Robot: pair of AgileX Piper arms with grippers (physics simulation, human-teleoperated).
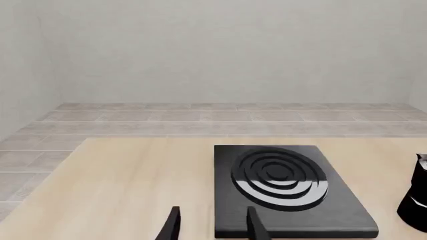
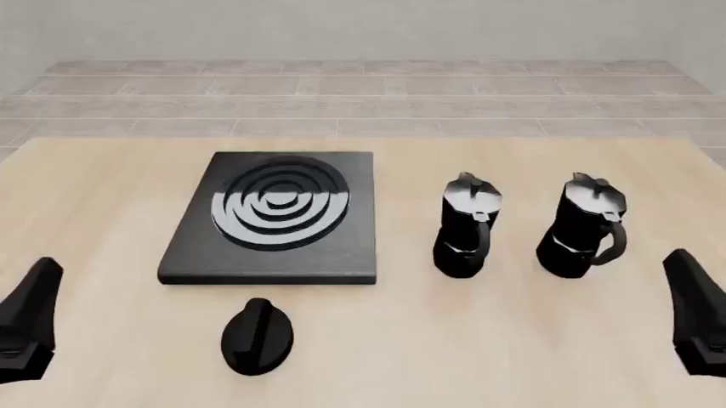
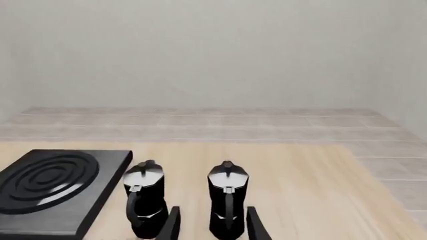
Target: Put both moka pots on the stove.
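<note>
Two black moka pots with silvery lids stand upright side by side on the table, right of the stove: the left pot [image 2: 465, 226] and the right pot [image 2: 583, 226]. The stove [image 2: 340, 246] is a flat black slab with burner rings and carries nothing. My left gripper [image 2: 29, 316] hovers at the near left corner, open and empty, its view facing the stove [image 1: 333, 210]. My right gripper [image 2: 694, 308] hovers at the near right, open and empty, short of the pots; its view shows one pot [image 3: 228, 197] ahead between the fingers and the other pot [image 3: 145, 199] beside it.
A low round black knob [image 2: 258, 336] lies on the wooden table [image 2: 511, 340] just in front of the stove. The table's far edge meets a tiled floor and a plain wall.
</note>
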